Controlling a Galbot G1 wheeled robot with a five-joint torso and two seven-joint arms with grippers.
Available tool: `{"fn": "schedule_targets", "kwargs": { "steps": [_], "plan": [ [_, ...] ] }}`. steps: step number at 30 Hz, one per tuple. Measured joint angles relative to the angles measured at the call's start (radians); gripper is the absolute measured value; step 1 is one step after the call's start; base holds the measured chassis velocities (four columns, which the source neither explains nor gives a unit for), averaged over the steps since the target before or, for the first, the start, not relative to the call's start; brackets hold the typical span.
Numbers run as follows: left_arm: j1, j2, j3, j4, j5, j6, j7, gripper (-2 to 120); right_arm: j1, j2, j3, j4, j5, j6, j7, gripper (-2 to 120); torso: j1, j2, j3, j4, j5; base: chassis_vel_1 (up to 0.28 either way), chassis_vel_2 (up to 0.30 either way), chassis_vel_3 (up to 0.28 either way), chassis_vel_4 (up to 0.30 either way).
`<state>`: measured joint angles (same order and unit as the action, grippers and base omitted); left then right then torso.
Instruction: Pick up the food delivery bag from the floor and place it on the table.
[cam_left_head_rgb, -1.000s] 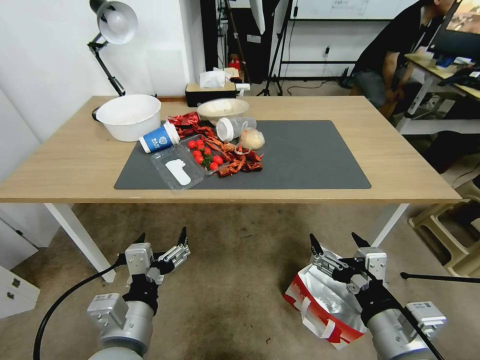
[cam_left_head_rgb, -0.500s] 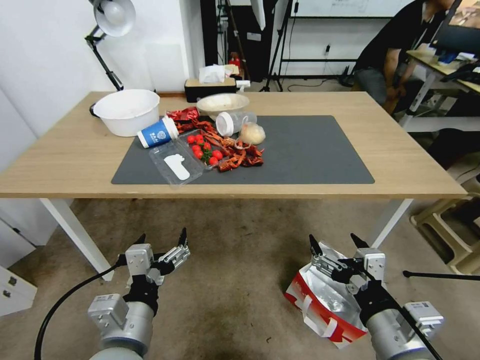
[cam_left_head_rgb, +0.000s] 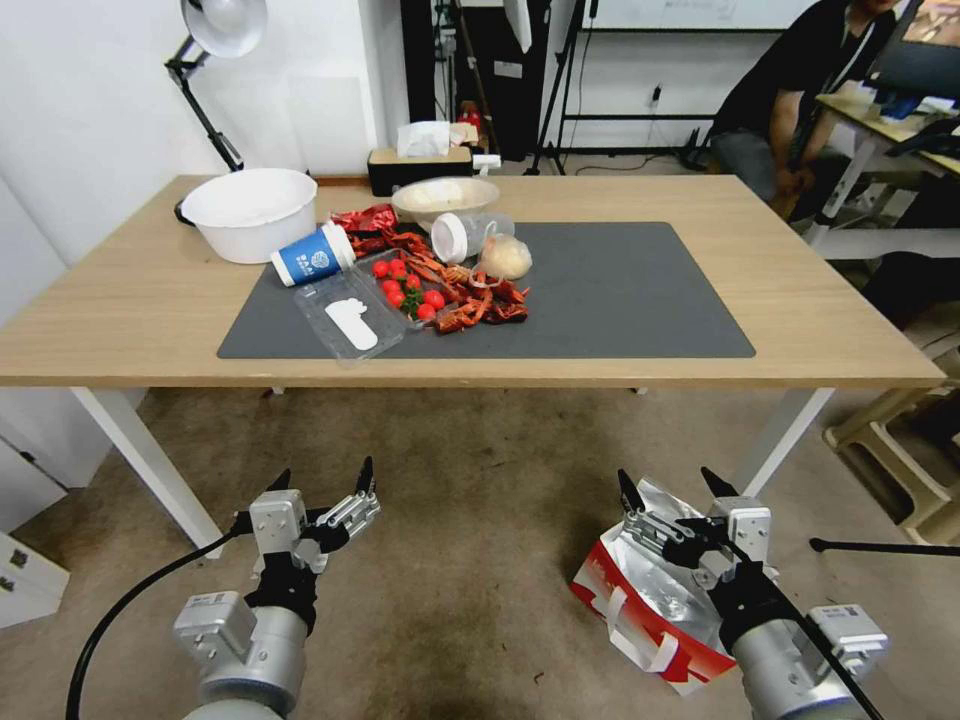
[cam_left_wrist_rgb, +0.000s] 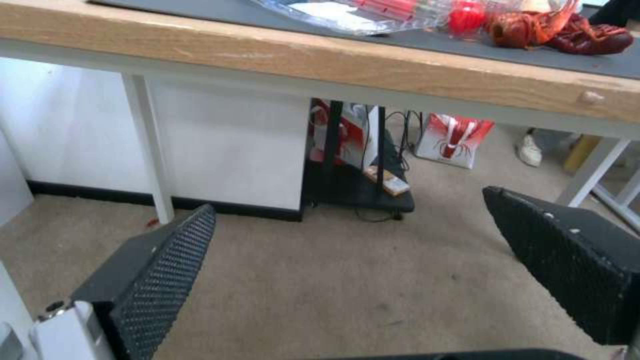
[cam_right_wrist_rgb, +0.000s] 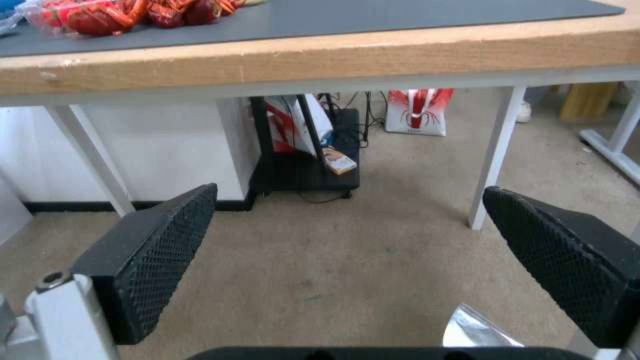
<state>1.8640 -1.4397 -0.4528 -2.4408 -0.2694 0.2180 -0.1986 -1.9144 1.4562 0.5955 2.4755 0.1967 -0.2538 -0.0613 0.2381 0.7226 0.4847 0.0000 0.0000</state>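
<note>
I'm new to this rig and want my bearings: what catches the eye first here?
The food delivery bag lies open on the floor, foil lining up, under the open right gripper. Red crayfish are scattered on the table. The open left gripper hangs over bare carpet.

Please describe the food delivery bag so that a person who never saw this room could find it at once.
Start at the table and look down to the floor in front of it. The food delivery bag lies there under the right tool, which is open. It is boxy, red and white, with silver foil lining and white strap handles.
</note>
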Motion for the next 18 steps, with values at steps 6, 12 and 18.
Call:
{"fn": "schedule_targets", "kwargs": {
  "steps": [6, 12, 18],
  "plan": [
    [0.002, 0.001, -0.004, -0.001, 0.002, 0.000, 0.005, 100, 0.000, -0.001, 0.000, 0.000, 0.000, 0.000, 0.001, 100, -0.011, -0.027, -0.016, 0.0000, 0.0000, 0.000, 0.000, 0.000, 0.000],
    [0.003, -0.002, -0.002, -0.001, 0.009, -0.002, 0.003, 100, -0.002, -0.001, -0.001, -0.001, 0.000, -0.001, 0.002, 100, -0.022, -0.052, -0.031, 0.0000, 0.0000, 0.000, 0.000, 0.000, 0.000],
    [0.002, -0.001, -0.003, -0.001, 0.010, -0.004, 0.003, 100, -0.004, -0.001, -0.001, -0.001, 0.001, -0.003, 0.002, 100, -0.033, -0.080, -0.047, 0.0000, 0.0000, 0.000, 0.000, 0.000, 0.000]
  ]
}}
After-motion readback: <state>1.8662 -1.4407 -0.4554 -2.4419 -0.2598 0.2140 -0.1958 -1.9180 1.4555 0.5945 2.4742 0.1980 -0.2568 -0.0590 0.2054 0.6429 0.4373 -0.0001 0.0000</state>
